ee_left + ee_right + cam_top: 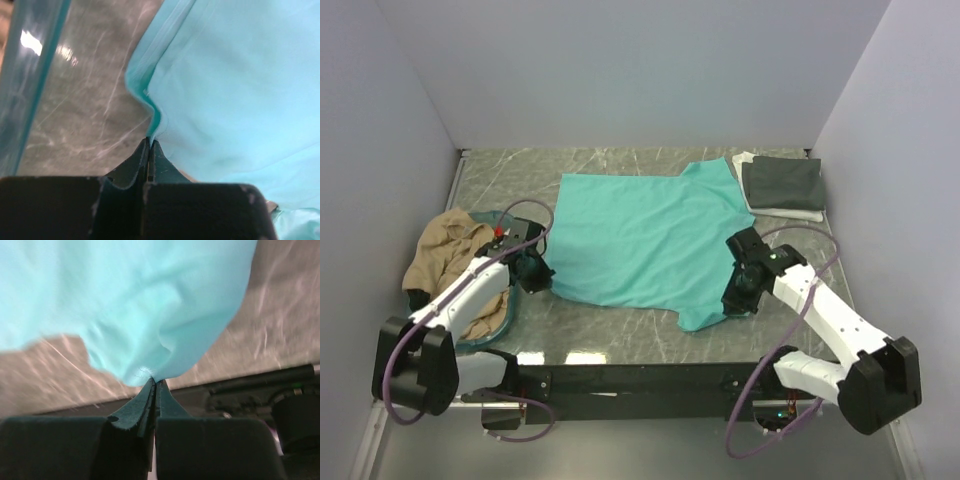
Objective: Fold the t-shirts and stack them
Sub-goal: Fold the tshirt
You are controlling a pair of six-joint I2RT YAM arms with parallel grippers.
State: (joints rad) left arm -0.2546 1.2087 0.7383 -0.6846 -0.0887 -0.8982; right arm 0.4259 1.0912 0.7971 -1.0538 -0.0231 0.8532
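Observation:
The teal-green t-shirt (640, 235) lies spread over the middle of the table. My left gripper (533, 268) is shut on its near left edge, and the pinched hem (150, 117) rises from the jaws in the left wrist view. My right gripper (735, 298) is shut on the shirt's near right part, with the cloth (150, 315) bunched at the jaw tips. The tan t-shirt (445, 260) is heaped in the teal basket (510, 310) at the left. The dark grey t-shirt (782, 184) lies folded on the white one (798, 213) at the far right.
The basket wall (30, 80) stands close to the left of my left gripper. The table's front edge and a black rail (250, 382) run just on the near side of the right gripper. White walls close in the table on three sides.

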